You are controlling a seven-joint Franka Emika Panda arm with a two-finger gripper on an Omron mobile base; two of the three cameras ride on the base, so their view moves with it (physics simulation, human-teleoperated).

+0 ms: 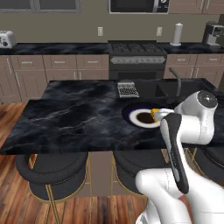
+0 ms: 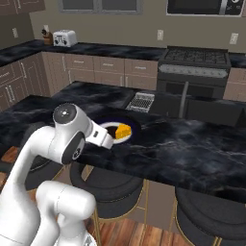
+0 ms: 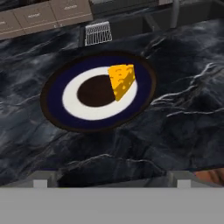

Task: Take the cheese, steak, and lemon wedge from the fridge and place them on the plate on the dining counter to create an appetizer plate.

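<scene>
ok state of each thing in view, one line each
cheese: lying on the plate, free of the gripper
plate: flat on the counter, holding just the cheese
gripper: open, above the counter's near edge, holding nothing
wire rack: in the sink beyond the plate, nothing on it
counter: carries the plate

Orange-yellow cheese point(image 3: 121, 80) wedge w/ holes lies on navy-rimmed plate point(image 3: 52, 94), on its white ring, just ahead of gripper, on black marble table point(image 3: 183, 113).
</scene>
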